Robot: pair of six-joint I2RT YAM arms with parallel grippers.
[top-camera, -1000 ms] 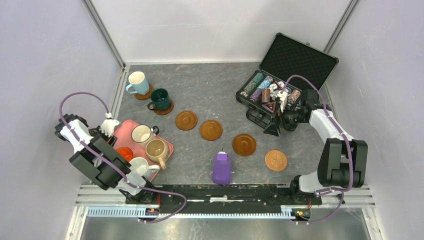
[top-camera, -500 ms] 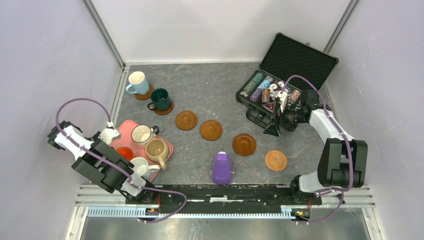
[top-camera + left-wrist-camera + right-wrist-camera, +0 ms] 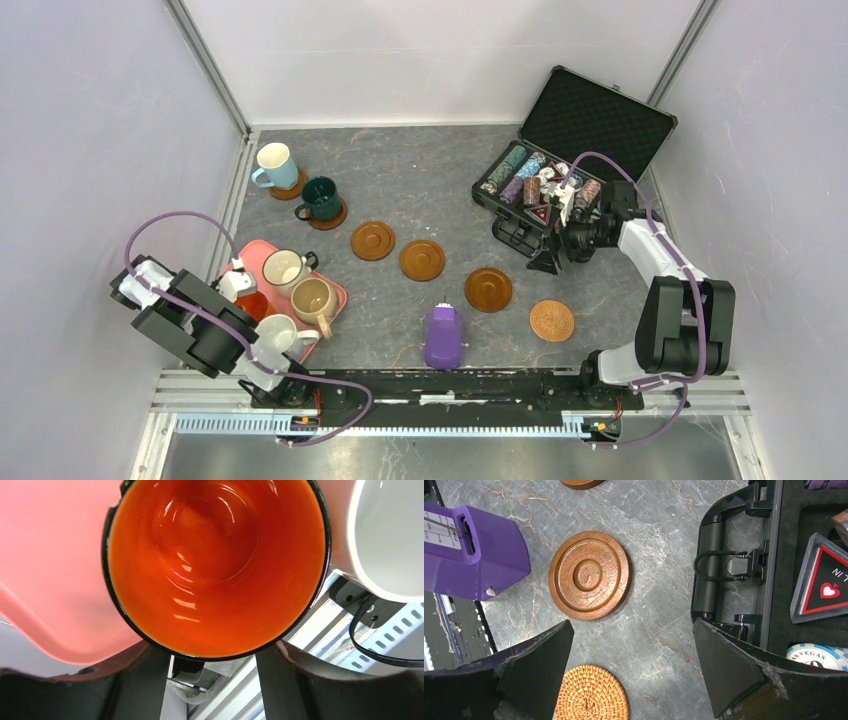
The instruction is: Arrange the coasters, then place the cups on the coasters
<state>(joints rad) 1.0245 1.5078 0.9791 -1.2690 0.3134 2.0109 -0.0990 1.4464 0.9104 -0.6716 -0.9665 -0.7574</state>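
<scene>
The left wrist view alone shows the left gripper (image 3: 210, 670) with its fingers apart, gripping nothing. The orange mug (image 3: 215, 565) sits just ahead on the pink tray (image 3: 50, 580), and the white mug (image 3: 390, 535) crowds it ahead-right. The right gripper (image 3: 631, 622) hangs with its jaws wide over bare table (image 3: 664, 530). A dark coaster (image 3: 589, 575) lies ahead-left, a woven coaster (image 3: 591, 692) lies by its left finger, and the poker-chip case (image 3: 724, 555) is close on its right.

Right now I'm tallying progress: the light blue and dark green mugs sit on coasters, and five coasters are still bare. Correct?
Not quite. The top view shows four bare coasters, not five: three dark wood coasters and one woven coaster. The light blue mug and dark green mug do sit on theirs.
</scene>
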